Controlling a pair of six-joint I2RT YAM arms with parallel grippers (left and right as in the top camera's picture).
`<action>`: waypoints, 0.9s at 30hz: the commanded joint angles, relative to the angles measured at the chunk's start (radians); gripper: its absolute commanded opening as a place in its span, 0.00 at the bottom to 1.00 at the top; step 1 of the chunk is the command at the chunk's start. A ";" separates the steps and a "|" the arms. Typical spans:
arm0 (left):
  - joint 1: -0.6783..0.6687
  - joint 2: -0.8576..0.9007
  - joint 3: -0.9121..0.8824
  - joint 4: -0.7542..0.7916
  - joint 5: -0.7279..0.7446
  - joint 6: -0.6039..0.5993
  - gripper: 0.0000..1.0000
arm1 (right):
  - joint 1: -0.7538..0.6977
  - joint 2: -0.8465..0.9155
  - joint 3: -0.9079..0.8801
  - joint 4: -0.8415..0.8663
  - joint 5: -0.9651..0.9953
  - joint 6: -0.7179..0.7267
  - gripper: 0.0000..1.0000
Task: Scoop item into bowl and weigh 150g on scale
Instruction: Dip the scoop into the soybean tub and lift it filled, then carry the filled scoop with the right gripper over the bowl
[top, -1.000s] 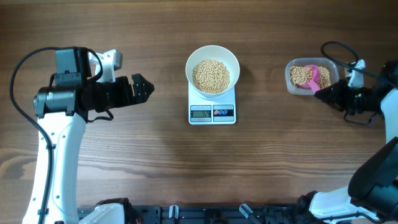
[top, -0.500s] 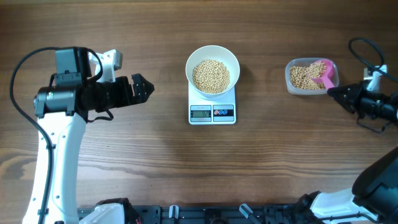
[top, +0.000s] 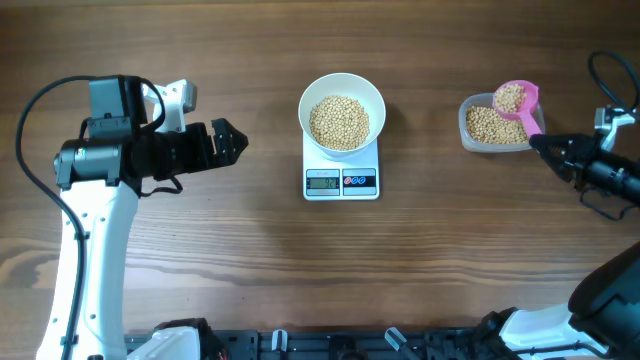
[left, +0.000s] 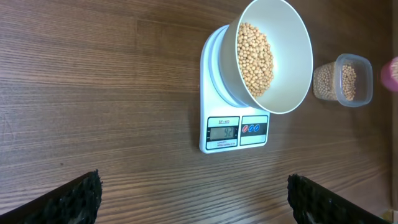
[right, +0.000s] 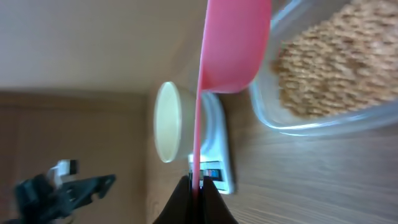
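The white bowl (top: 342, 112) stands on the white scale (top: 341, 182) at the table's middle, holding a pile of tan beans (top: 339, 122). More beans fill a clear tub (top: 496, 127) at the right. My right gripper (top: 537, 144) is shut on the handle of a pink scoop (top: 516, 100) that is loaded with beans and held above the tub's far right corner. In the right wrist view the scoop (right: 233, 43) shows from beneath, its handle pinched between the fingers (right: 180, 202). My left gripper (top: 228, 143) stands open and empty, left of the scale (left: 235, 129).
Black frame parts (top: 300, 343) run along the table's near edge. The left arm's white base column (top: 95, 260) rises at the lower left.
The right gripper has lifted the pink scoop out of the tub's beans, now full, and drawn back toward the right edge. The left arm has not moved.
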 joint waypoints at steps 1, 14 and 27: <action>-0.003 -0.003 0.019 0.000 0.019 0.020 1.00 | 0.000 0.019 -0.011 -0.018 -0.170 -0.061 0.04; -0.003 -0.003 0.019 0.000 0.019 0.020 1.00 | 0.266 0.018 -0.011 -0.071 -0.301 -0.025 0.04; -0.003 -0.003 0.019 0.000 0.019 0.020 1.00 | 0.581 0.005 -0.010 0.230 -0.164 0.416 0.04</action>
